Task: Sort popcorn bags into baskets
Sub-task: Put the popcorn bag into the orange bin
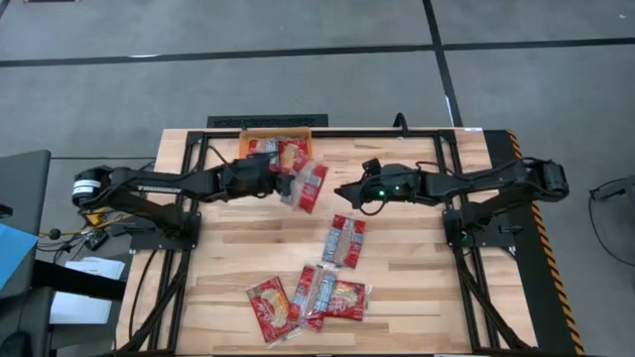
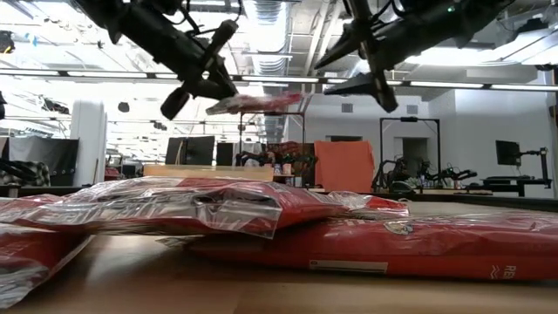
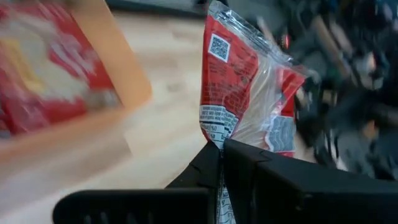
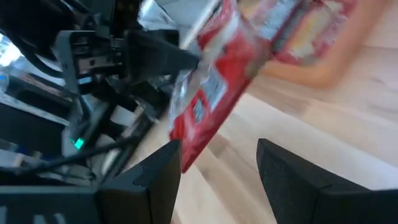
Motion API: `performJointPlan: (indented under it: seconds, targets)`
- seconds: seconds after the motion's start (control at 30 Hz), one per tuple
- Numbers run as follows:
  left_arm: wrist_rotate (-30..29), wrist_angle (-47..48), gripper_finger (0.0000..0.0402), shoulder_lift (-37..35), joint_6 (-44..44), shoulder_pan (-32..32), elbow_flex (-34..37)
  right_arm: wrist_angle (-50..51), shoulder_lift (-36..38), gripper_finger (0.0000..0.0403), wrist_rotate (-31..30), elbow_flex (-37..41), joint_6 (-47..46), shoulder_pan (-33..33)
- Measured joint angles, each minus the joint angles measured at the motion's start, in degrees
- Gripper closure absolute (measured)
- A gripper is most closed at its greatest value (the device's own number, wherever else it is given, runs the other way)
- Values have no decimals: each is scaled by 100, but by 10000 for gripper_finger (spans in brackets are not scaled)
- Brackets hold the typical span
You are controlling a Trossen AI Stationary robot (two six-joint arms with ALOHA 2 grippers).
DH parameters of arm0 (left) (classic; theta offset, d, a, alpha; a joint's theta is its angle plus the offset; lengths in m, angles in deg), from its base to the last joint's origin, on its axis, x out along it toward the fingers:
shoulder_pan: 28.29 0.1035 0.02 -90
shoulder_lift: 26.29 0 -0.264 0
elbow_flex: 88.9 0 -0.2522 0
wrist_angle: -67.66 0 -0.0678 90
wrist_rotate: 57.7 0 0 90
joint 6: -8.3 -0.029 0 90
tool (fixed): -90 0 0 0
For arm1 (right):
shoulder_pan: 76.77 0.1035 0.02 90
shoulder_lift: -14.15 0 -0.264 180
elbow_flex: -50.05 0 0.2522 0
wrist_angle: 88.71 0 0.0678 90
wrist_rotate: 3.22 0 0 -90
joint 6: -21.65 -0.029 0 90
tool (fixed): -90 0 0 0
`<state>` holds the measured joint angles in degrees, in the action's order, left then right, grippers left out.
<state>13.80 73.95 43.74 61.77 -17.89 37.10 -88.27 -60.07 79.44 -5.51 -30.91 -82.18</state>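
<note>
The bench [image 1: 417, 268] is seen spread with red packets below both claws and nearer the front. Ahead of the left claw, at the far edge of the bench, the orange basket [image 1: 246, 135] is seen, with packets already lying in it.

The left claw [image 1: 289, 183] is clenched on the edge of one popcorn bag [image 1: 311, 185], which is held up off the bench just short of the basket, between the two claws. The right claw [image 1: 345, 192] is released, its fingers spread and empty, and is held in the air just beside the carried bag, facing it.

Nearer the front of the bench, one loose bag [image 1: 343, 240] lies below the right claw, and a small heap of bags [image 1: 308, 296] lies nearer still, overlapping one another.

The carried bag is judged to be light and thin: it is lifted by a pinch at one edge and hangs tilted rather than flat. The wrapper looks glossy and crinkled, so it is probably slippery and soft, and likely to swing or slide out of a shallow pinch. A hold on the flat sealed edge, well inside the seam, seems the safest place to take the remaining bags.
</note>
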Motion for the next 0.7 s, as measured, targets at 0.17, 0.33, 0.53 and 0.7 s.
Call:
performJointPlan:
  seconds: [0.17, 0.33, 0.53, 0.7]
  targets:
    - [-727, 186, 401, -98, 83, 363, -5, -304, -183, 172, -1, 0, -38, -2]
    - [-698, 394, 401, 111, -21, 1057, -5, -318, -197, 172, 43, 0, -104, 15]
    - [-140, 297, 401, 333, -106, 1580, -5, -319, -197, 172, 43, 0, -98, 0]
    - [4, 123, 401, 121, -13, 1393, -5, -836, -198, 172, 163, 0, 159, -259]
